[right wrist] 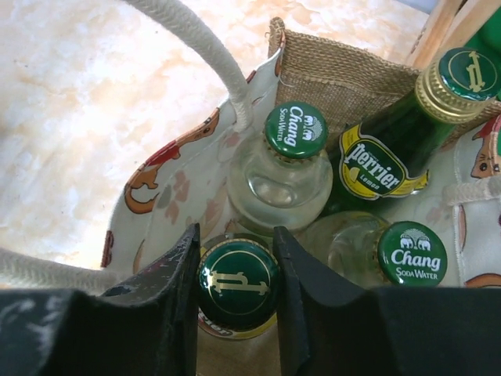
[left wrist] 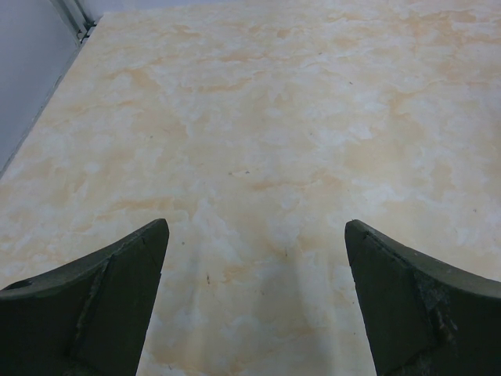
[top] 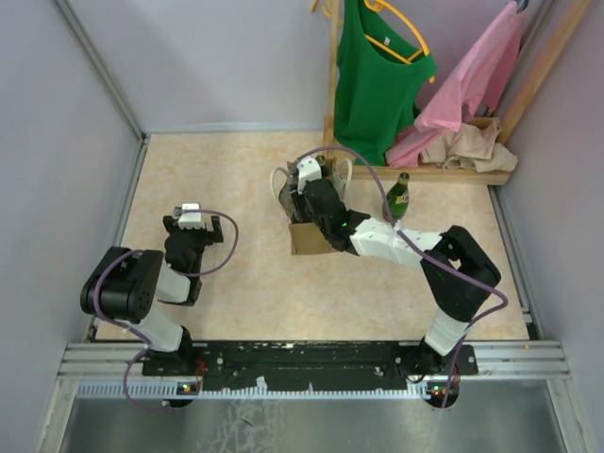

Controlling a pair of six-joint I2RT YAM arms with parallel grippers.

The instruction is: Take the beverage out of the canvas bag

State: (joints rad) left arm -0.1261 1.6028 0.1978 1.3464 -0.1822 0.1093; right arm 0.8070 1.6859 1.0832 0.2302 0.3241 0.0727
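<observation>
The canvas bag point(top: 307, 240) stands mid-table, mostly hidden under my right gripper point(top: 307, 200), which reaches down into it. In the right wrist view the bag point(right wrist: 337, 74) shows a burlap wall, printed lining and white rope handles point(right wrist: 200, 43). It holds several bottles: two clear Chang soda waters point(right wrist: 296, 129) point(right wrist: 412, 252) and a green Perrier point(right wrist: 462, 74). My right gripper point(right wrist: 235, 232) is shut on the neck of another green Perrier bottle point(right wrist: 237, 283), a finger touching each side of its cap. My left gripper point(top: 198, 225) point(left wrist: 257, 227) is open and empty over bare table.
One green bottle point(top: 400, 196) stands on the table right of the bag. Behind it a wooden rack base point(top: 444, 173) carries a green shirt point(top: 377, 75) and a pink garment point(top: 472, 80). Walls close in the table's left, back and right.
</observation>
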